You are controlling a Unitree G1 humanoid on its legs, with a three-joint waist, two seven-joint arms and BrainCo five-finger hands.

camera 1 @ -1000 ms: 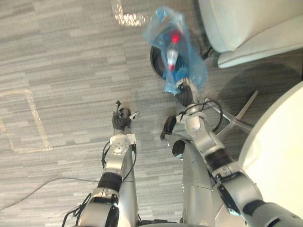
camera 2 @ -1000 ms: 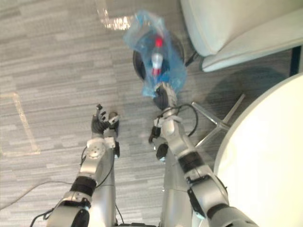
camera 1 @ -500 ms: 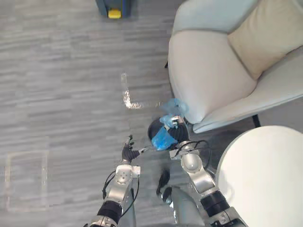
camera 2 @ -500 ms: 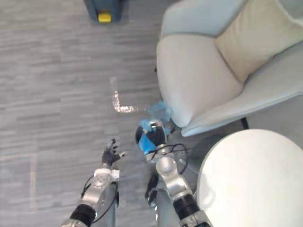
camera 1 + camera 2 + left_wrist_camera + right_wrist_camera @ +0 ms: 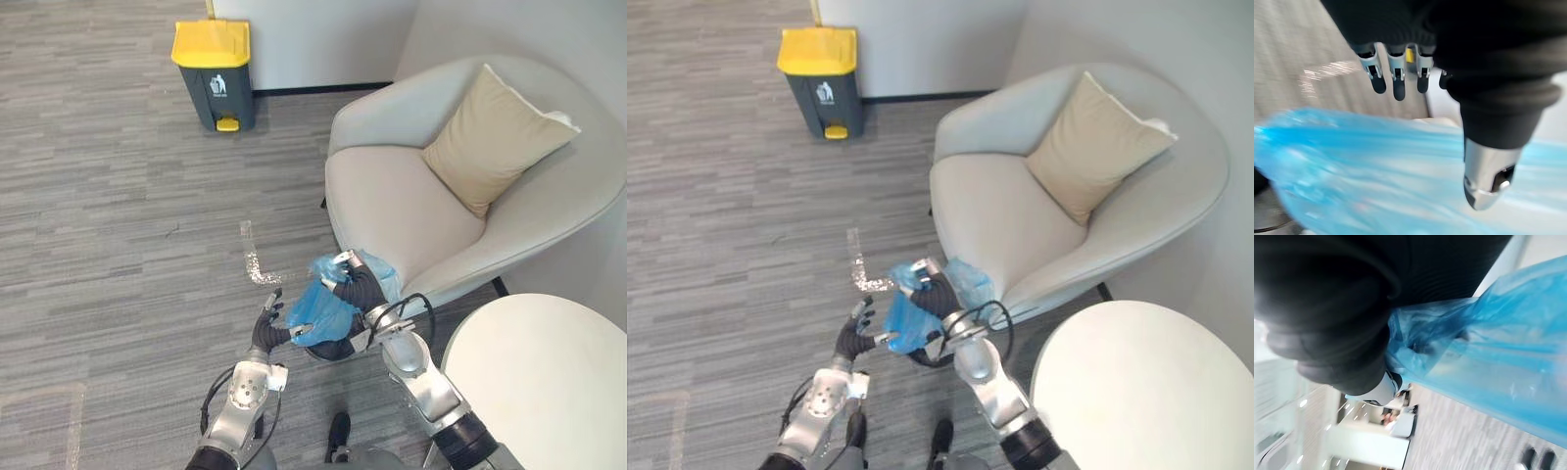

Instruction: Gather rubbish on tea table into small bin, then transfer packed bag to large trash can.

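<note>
A blue plastic bag [image 5: 319, 307] of rubbish hangs from my right hand [image 5: 361, 288], whose fingers are curled round its gathered top. In the right wrist view the bag [image 5: 1488, 347] stretches away from under the hand's dark cover [image 5: 1342, 333]. The bag hangs just above the small black bin [image 5: 331, 351] on the floor. My left hand [image 5: 266, 331] is open right beside the bag's left side, its straight fingers [image 5: 1396, 81] and thumb [image 5: 1489, 176] spread over the blue bag [image 5: 1371, 171]. The large grey trash can [image 5: 214, 70] with a yellow lid stands far ahead by the wall.
A pale armchair [image 5: 411, 211] with a tan cushion [image 5: 495, 137] stands close on the right, just behind the bag. A round white table [image 5: 549, 382] fills the lower right. Grey carpet [image 5: 127, 215] stretches between me and the large can.
The camera has tilted up, bringing the armchair and the large can into view. My right hand still holds the bag, and my left hand has come closer to its side.
</note>
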